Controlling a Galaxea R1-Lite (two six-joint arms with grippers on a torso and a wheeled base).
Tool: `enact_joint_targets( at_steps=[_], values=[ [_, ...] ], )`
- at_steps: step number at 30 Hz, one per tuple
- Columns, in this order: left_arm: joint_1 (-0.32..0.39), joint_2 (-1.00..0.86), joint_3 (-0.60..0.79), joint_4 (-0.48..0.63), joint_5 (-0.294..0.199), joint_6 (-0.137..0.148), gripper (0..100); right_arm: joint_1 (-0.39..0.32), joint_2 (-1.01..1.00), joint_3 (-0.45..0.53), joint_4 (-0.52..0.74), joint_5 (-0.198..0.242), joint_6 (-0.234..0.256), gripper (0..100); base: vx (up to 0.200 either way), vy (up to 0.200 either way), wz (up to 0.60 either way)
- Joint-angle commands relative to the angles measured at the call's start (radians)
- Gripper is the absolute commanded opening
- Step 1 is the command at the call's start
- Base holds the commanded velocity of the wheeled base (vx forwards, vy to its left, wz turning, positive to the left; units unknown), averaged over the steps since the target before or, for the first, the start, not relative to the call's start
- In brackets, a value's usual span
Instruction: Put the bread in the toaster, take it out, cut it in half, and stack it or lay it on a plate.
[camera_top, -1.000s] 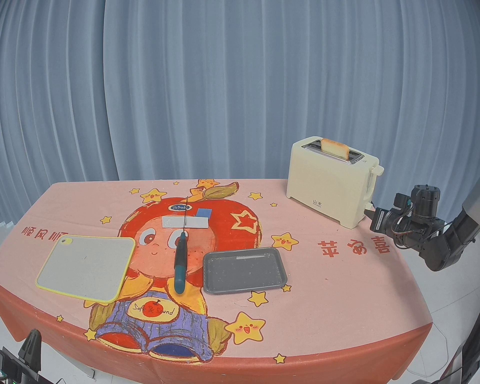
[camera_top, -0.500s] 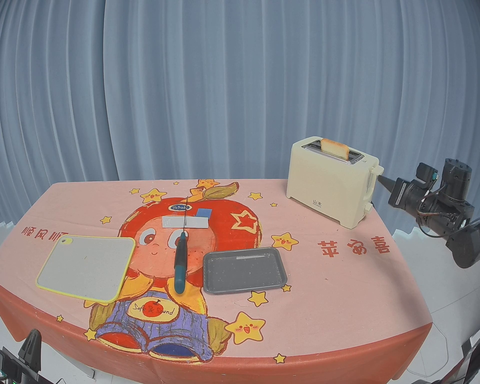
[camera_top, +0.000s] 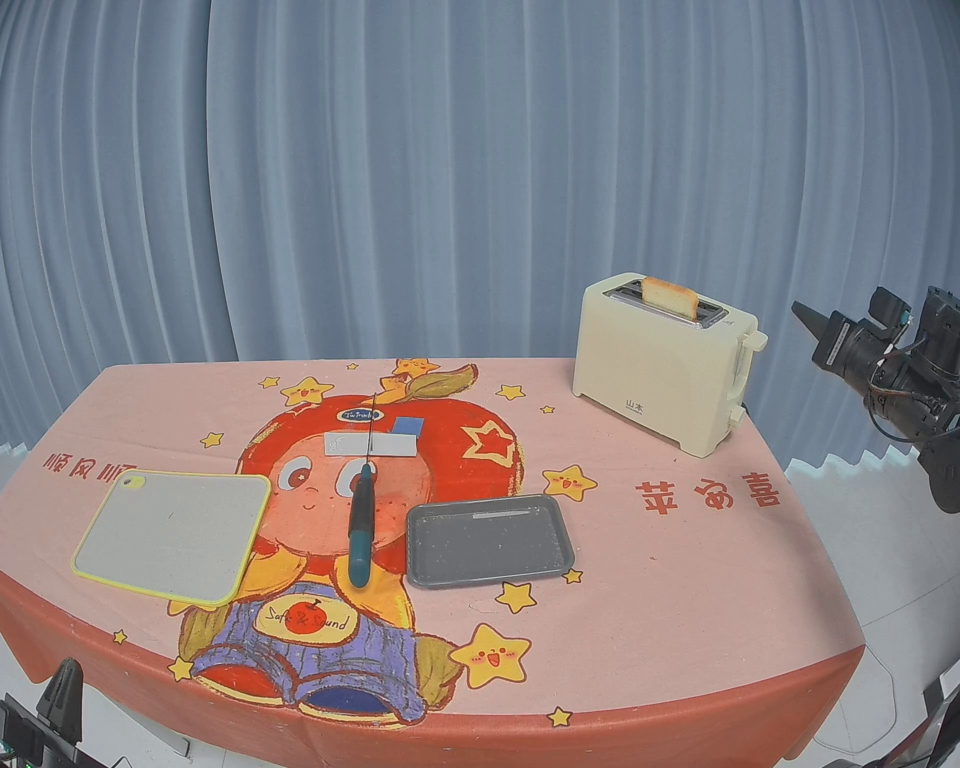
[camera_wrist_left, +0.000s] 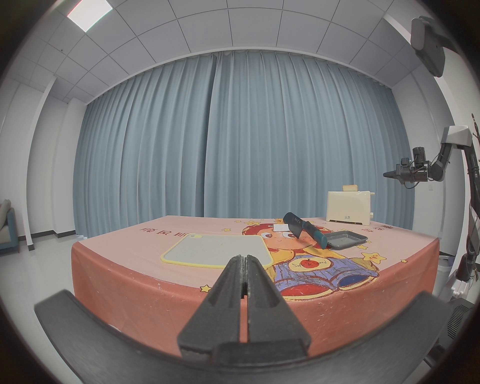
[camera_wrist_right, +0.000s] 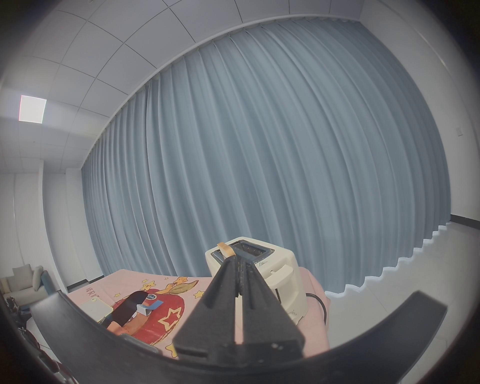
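Bread (camera_top: 669, 297), a browned slice, stands upright in the slot of the boxy cream toaster (camera_top: 660, 365), its top edge poking out. Right gripper (camera_top: 805, 314), tapered black fingers pressed together, hangs level off the toaster's lever side, apart from it. Left gripper (camera_wrist_left: 245, 264), also pressed together, sits low before the table's front edge. Its wrist view shows the teal-handled knife (camera_wrist_left: 306, 231) with a broad dark blade; head view shows that blade edge-on, between the yellow-rimmed cutting board (camera_top: 172, 535) and the flat grey tray (camera_top: 488, 545)

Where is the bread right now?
In the head view, the golden-brown slice of bread pokes up from the slot of the cream plastic toaster, at the far right of the pink-clothed table, beyond the dark grey rectangular tray.
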Motion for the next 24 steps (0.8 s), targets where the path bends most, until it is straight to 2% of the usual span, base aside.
enact_joint_targets(
  at_steps=[1, 10, 13, 14, 15, 16, 21, 24],
  values=[
    [0.000, -0.001, 0.018, 0.000, 0.001, 0.000, 0, -0.011, 0.007, -0.010, -0.001, 0.001, 0.000, 0, 0.000, 0.000, 0.00],
    [0.000, -0.001, 0.018, 0.000, 0.001, 0.000, 0, -0.019, 0.090, -0.040, -0.008, 0.001, 0.005, 0, 0.000, 0.000, 0.00],
    [0.000, -0.001, 0.018, 0.000, 0.001, 0.000, 0, -0.016, 0.107, -0.051, -0.010, 0.002, 0.046, 0, 0.000, 0.000, 0.00],
    [0.000, -0.001, 0.018, 0.000, 0.001, 0.000, 0, -0.016, 0.107, -0.051, -0.010, 0.002, 0.046, 0, 0.000, 0.000, 0.00],
    [0.000, -0.001, 0.018, 0.000, 0.001, 0.000, 0, -0.011, 0.119, -0.057, -0.010, 0.005, 0.085, 0, 0.000, 0.000, 0.00],
    [0.000, -0.001, 0.018, 0.000, 0.001, 0.000, 0, -0.010, 0.128, -0.060, -0.010, 0.005, 0.098, 0, 0.000, 0.000, 0.00],
    [0.000, -0.001, 0.018, 0.000, 0.001, 0.000, 0, -0.007, 0.182, -0.085, -0.015, 0.004, 0.109, 0, 0.000, 0.000, 0.00],
    [0.000, -0.001, 0.018, 0.000, 0.001, 0.000, 0, -0.005, 0.225, -0.083, -0.079, 0.002, 0.108, 0, 0.000, 0.000, 0.00]
  ],
)
